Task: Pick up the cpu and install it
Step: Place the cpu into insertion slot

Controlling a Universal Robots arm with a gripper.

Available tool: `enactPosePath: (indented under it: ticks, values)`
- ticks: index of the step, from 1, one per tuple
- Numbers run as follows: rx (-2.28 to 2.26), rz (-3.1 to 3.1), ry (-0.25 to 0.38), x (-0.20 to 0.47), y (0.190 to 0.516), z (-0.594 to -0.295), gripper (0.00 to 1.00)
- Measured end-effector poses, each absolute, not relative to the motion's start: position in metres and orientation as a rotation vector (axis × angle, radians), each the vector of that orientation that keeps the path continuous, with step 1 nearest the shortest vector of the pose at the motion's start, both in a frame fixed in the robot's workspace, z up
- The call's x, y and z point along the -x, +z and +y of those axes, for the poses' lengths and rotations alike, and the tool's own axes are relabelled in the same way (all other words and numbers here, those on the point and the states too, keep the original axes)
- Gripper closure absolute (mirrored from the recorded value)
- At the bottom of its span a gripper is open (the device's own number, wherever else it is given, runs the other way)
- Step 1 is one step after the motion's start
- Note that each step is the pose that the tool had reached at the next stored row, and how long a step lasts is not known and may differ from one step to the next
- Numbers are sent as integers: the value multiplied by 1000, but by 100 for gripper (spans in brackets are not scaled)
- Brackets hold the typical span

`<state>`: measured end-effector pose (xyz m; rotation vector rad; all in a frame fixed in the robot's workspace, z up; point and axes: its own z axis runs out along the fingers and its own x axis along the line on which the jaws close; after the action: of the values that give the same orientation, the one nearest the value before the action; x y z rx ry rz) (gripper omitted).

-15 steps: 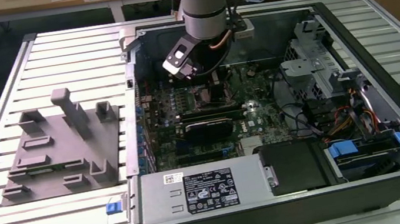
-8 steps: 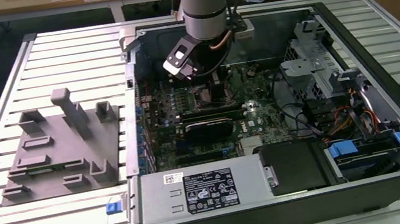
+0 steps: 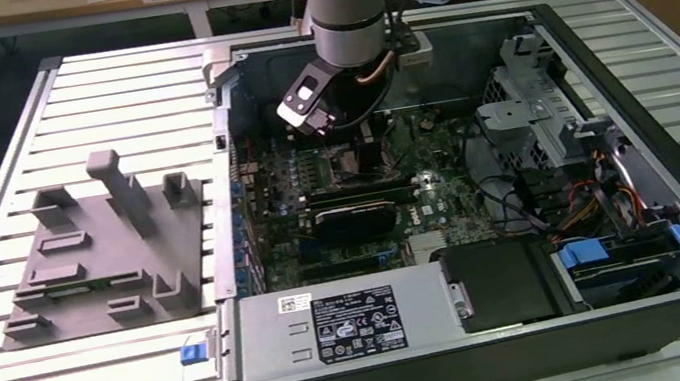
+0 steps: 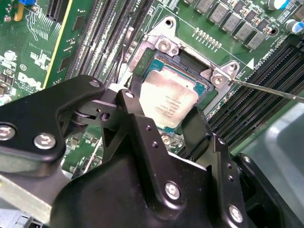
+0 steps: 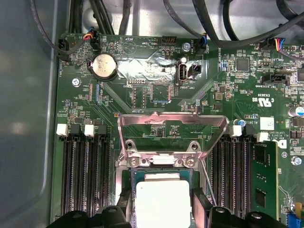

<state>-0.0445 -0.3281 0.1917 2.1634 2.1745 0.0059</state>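
Note:
The cpu (image 4: 168, 102), a flat silvery square with a greenish rim, lies in the open socket (image 4: 190, 64) on the green motherboard (image 4: 42, 47). My gripper (image 4: 164, 111) hangs straight above it, with one black finger (image 4: 130, 102) against one edge and the other against the opposite edge. The first wrist view shows the cpu (image 5: 164, 202) between the same fingers (image 5: 202, 206), just below the raised metal load plate (image 5: 171, 128). In the exterior view the arm (image 3: 345, 38) reaches down into the open computer case (image 3: 651, 104).
A thin socket lever (image 4: 266, 88) sticks out beside the socket. Black memory slots (image 5: 85, 175) flank it on both sides. A grey fixture plate (image 3: 107, 256) with upright blocks lies on the slatted table at the exterior view's left. The power supply (image 3: 346, 321) fills the case's near end.

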Motion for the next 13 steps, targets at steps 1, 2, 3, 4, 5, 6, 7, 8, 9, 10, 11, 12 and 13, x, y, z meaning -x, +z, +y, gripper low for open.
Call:
enactPosePath:
  ticks: [1, 2, 3, 4, 5, 6, 7, 8, 9, 10, 11, 12, 13]
  values:
    - [-2163, 2175, 5, 44, 192, -328, 39]
    - [-2163, 2174, 5, 44, 192, -328, 39]
    - [-2163, 2174, 5, 44, 192, -328, 39]
    - [-2163, 2174, 5, 44, 192, -328, 39]
    - [-2163, 2174, 5, 44, 192, -328, 39]
    - [-2163, 2174, 5, 44, 192, -328, 39]
    - [-2163, 2174, 5, 44, 192, -328, 39]
    - [-2163, 2174, 5, 44, 192, -328, 39]
    - [-2163, 2174, 6, 44, 192, -328, 39]
    - [-2163, 2174, 5, 44, 192, -328, 39]
    - [-2163, 2174, 5, 44, 192, -328, 39]
    - [-2163, 2174, 5, 45, 192, -328, 40]
    - [-2163, 2174, 5, 45, 192, -328, 40]
